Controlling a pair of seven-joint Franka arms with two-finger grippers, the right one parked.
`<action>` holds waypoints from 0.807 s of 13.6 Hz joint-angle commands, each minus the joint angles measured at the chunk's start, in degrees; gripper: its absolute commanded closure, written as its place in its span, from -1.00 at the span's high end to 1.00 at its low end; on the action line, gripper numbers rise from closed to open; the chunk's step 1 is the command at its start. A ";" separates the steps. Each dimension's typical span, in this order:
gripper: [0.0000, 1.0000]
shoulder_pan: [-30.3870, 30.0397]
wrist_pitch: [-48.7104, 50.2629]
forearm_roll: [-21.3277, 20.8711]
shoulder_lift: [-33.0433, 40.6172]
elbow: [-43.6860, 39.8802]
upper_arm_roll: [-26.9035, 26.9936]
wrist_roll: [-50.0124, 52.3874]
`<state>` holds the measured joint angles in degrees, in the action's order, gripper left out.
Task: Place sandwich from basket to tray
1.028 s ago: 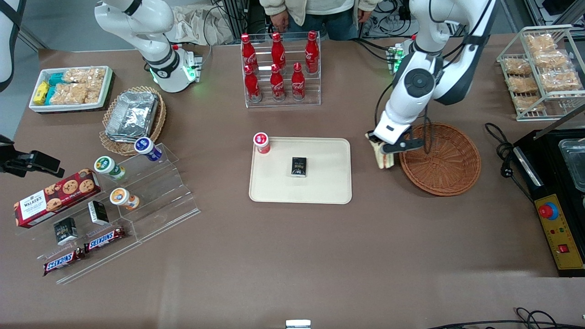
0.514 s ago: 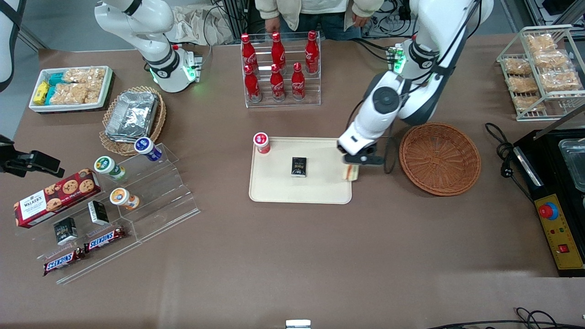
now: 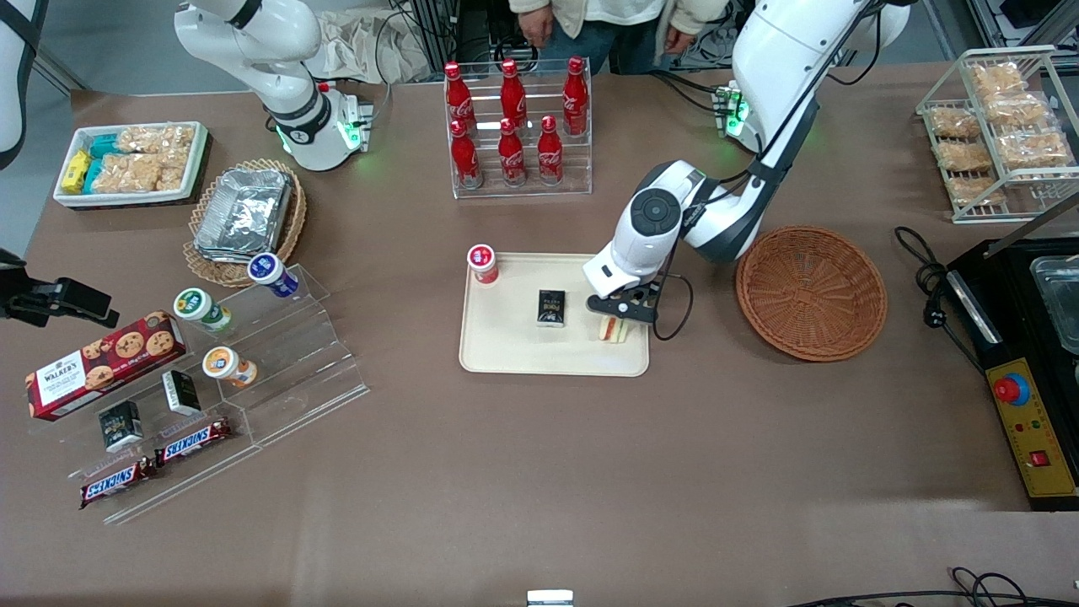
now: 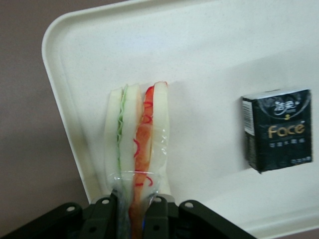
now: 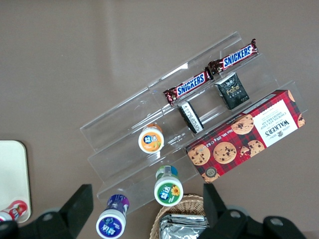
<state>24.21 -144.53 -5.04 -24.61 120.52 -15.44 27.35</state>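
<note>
My left gripper is shut on the sandwich, a wedge of pale bread with green and orange-red filling. It holds the wedge on edge over the cream tray, near the tray's end closest to the basket. In the left wrist view the sandwich sticks out from the gripper with its filling edge showing above the tray. Whether it touches the tray surface I cannot tell. The reddish-brown basket stands beside the tray with nothing in it.
A small black box lies mid-tray, and a red-capped cup stands at the tray's corner. A rack of cola bottles is farther from the camera. A black appliance sits at the working arm's end.
The gripper carried the sandwich from beside the basket's rim across to the tray, then further in over the tray and lower. It stayed shut on the sandwich throughout.
</note>
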 commanded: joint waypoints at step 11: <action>1.00 -2.32 28.70 -0.41 8.27 -17.54 0.67 1.92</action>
<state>22.75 -127.28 -6.18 -18.57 110.99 -14.62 28.57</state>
